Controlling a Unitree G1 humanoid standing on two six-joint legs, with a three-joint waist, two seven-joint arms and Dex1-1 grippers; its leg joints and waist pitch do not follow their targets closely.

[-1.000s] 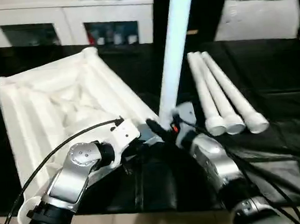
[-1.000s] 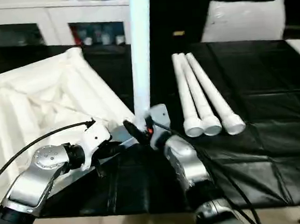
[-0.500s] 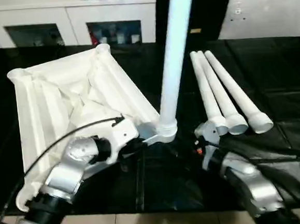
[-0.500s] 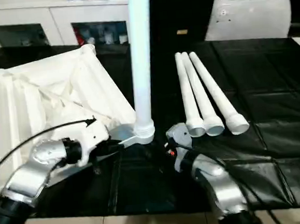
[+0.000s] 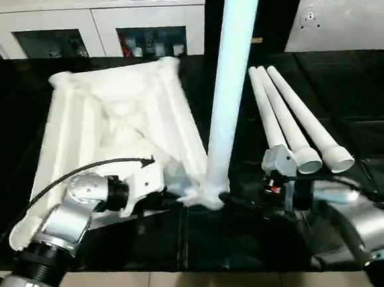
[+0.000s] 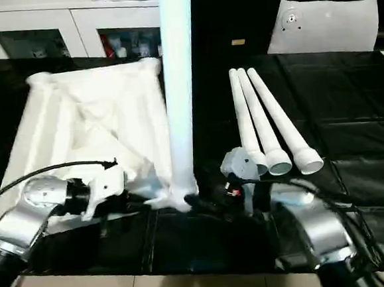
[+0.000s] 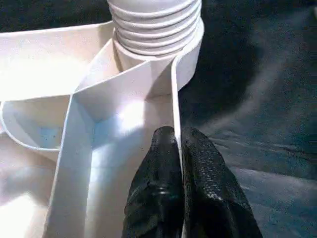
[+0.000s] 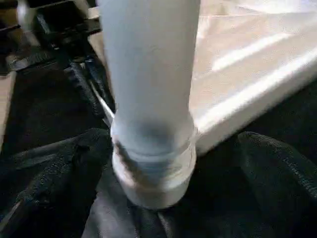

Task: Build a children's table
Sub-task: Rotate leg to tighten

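Nearest me, the left gripper [image 7: 178,163] has its two black fingers pinched shut on the thin side wall of the white plastic square table top [image 5: 120,119], right by the near corner socket. The top lies upside down on the black cloth-covered work surface [image 5: 368,103], its ribbed underside facing up. In that socket stands one long white tapered plastic leg [image 5: 231,87], upright, its ridged end seated in the round collar (whether it is fully home I cannot say).

The right gripper [image 8: 148,163] has its fingers spread wide either side of the leg's base, not touching it.

Just beyond, three loose white legs [image 5: 296,118] lie side by side on the cloth, well to the right of the top. So I judge the job about a quarter done: one leg in, three to fit.

Farther back stands a white cabinet with glass doors [image 5: 96,28].
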